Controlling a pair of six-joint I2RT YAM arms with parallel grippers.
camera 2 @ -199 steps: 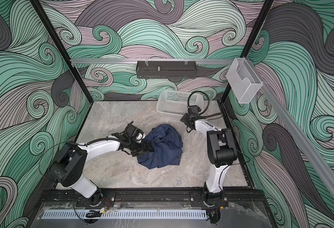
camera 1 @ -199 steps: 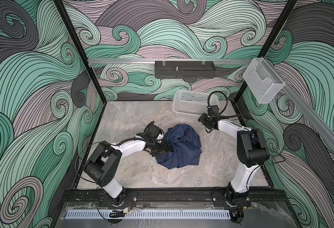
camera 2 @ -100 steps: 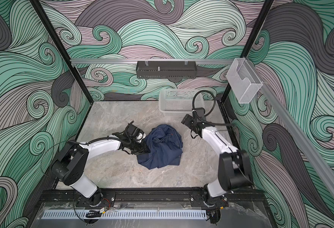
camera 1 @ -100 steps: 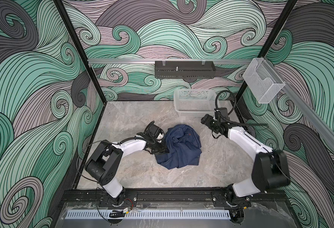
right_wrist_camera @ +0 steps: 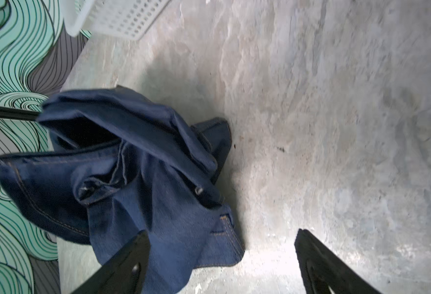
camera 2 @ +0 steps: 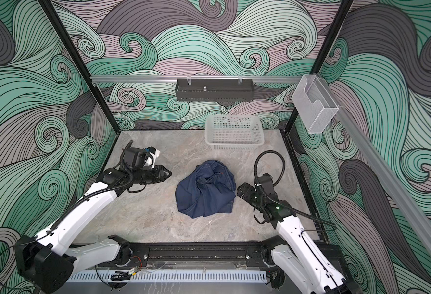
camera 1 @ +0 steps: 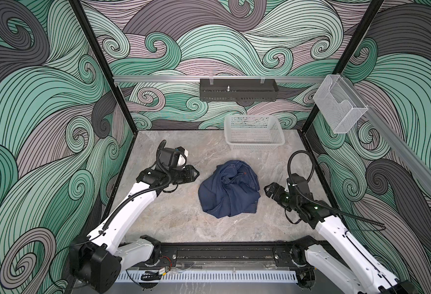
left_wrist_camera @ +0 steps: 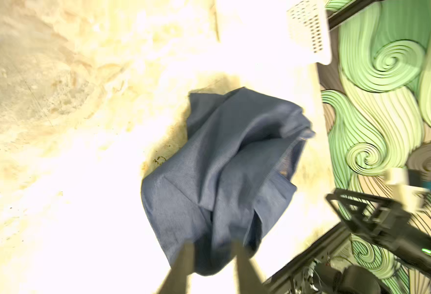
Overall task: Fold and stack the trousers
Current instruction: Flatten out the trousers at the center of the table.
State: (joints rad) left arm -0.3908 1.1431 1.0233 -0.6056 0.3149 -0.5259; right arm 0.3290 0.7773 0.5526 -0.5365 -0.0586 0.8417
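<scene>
Jaws on both sides were parted and empty. In both top views we found the left gripper [camera 1: 195, 174] and right gripper [camera 1: 269, 189] flanking the trousers [camera 1: 228, 192], neither touching; these lay crumpled on the table [camera 1: 178, 219], apart from the basket [camera 1: 254, 132]. Left wrist view: fingers [left_wrist_camera: 184, 264] partly apart, nothing between. Right wrist view: fingers [right_wrist_camera: 133, 257] wide, a stitched corner [right_wrist_camera: 226, 226] nearest. We judged the denim limp yet weighty, unlikely to slip; a hem or waistband edge would give firmest hold.
</scene>
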